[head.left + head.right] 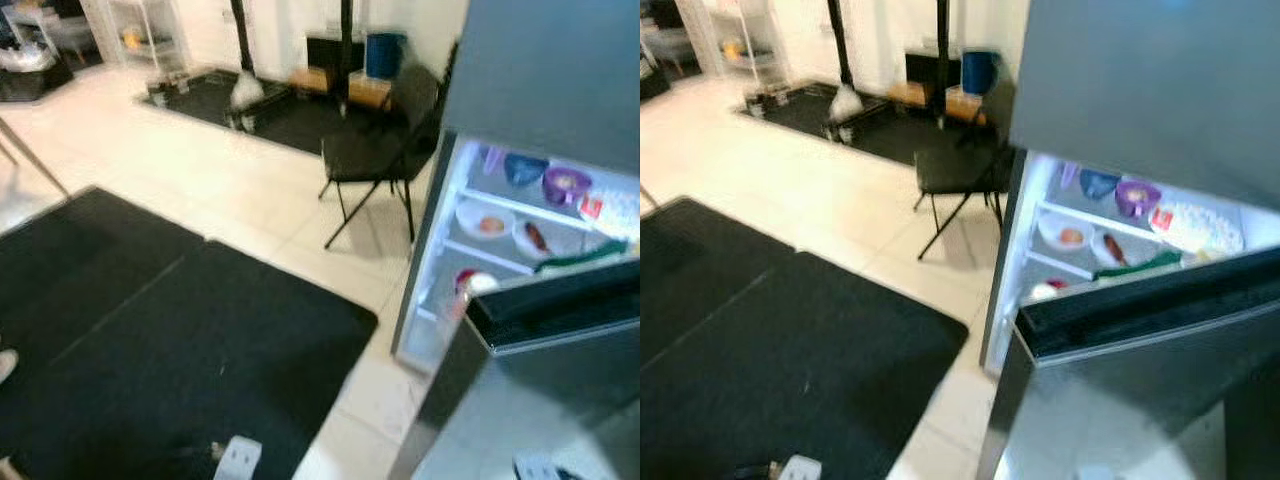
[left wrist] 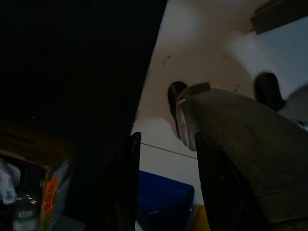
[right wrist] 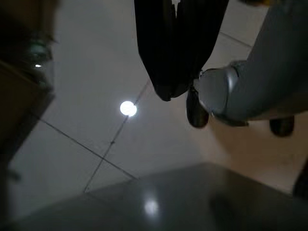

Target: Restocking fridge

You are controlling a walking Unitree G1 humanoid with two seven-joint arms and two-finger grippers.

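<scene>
Standing at the open grey fridge (image 1: 545,60) on the right, door swung near. Lit shelves already carried a purple bowl (image 1: 565,184), a blue bowl (image 1: 524,167) and two white plates of food (image 1: 484,220). Left gripper (image 2: 166,187) hung idle, fingers apart, holding nothing. Right gripper (image 3: 174,45) pointed at the pale tiled floor (image 3: 86,91), fingers pressed together, empty. Black folding chair (image 1: 380,150) stood just left of the fridge. Judgement: partly stocked; nothing in hand, so fetching items remained.
</scene>
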